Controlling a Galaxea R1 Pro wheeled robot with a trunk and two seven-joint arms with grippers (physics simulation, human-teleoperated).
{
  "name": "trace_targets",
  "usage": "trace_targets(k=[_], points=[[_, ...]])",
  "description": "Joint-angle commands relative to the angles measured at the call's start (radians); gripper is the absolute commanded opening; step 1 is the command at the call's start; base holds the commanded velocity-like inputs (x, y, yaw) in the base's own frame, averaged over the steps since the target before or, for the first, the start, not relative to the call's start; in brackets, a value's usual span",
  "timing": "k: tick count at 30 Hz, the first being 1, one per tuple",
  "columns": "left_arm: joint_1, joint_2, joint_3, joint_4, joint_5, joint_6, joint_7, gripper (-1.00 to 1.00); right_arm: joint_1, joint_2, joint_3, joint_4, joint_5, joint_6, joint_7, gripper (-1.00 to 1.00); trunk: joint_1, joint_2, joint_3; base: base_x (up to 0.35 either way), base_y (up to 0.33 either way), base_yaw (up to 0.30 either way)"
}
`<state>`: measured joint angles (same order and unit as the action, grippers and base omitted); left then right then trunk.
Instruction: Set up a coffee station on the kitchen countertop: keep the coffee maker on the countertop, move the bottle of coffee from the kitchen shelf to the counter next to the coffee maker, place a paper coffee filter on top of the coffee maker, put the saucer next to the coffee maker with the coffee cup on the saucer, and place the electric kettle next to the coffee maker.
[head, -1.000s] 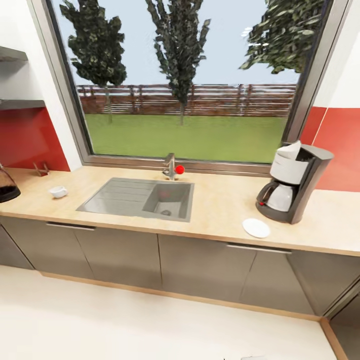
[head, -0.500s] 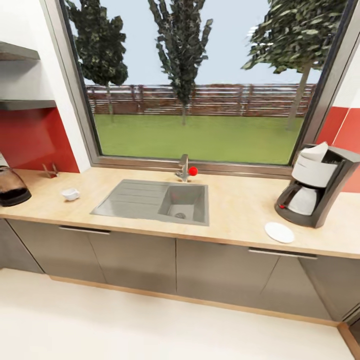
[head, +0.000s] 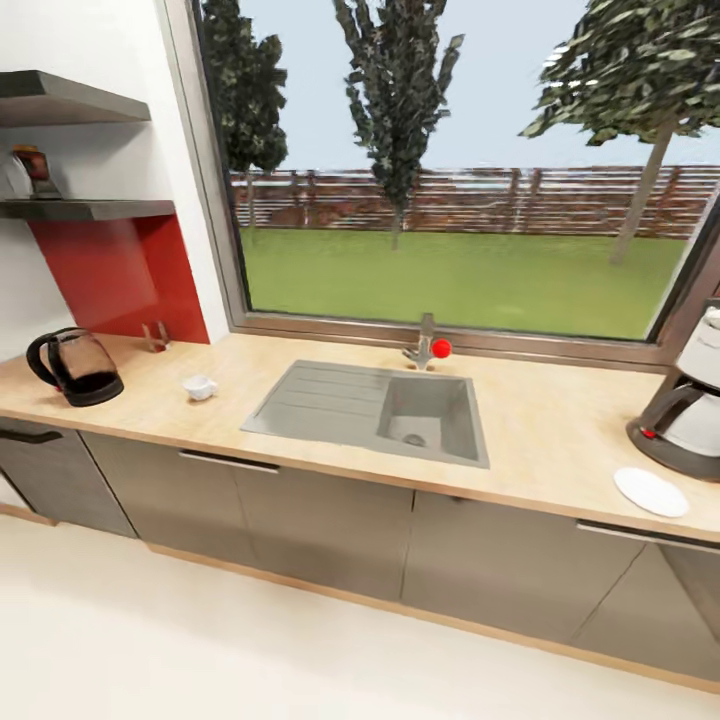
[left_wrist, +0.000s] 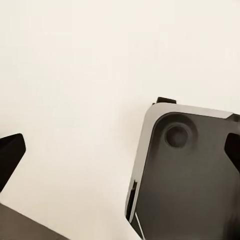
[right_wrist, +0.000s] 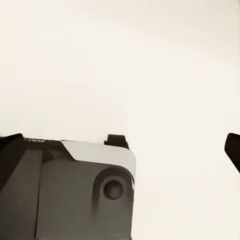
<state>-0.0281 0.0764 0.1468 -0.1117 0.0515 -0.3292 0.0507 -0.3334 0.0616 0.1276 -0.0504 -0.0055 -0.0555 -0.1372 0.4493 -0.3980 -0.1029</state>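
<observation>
Left gripper (left_wrist: 120, 150) and right gripper (right_wrist: 120, 145) both spread wide, pointed down over the robot's base.

The kitchen countertop (head: 540, 420) runs from nine to three o'clock under the window (head: 470, 170), with the sink (head: 375, 412) sunk into its middle. Toward nine o'clock stands the electric kettle (head: 75, 366), the coffee cup (head: 200, 387) between it and the sink. At three o'clock sits the coffee maker (head: 688, 415), the saucer (head: 651, 491) just before it. Shelves (head: 75, 150) hang at ten o'clock.
</observation>
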Motion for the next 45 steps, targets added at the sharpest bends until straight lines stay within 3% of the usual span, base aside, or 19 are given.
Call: trace_targets(k=[1,45], points=[[-0.001,0.000,-0.001,0.001,0.005,-0.003,0.000,1.00,-0.001,0.000,0.007,0.001,-0.001,-0.003,-0.005,1.00,0.001,-0.002,-0.002,0.097,0.334,0.045],[-0.001,0.000,-0.003,0.003,0.005,-0.004,0.000,1.00,-0.001,0.000,0.007,0.001,-0.001,-0.003,-0.005,1.00,0.001,-0.002,0.039,0.165,0.316,0.182]])
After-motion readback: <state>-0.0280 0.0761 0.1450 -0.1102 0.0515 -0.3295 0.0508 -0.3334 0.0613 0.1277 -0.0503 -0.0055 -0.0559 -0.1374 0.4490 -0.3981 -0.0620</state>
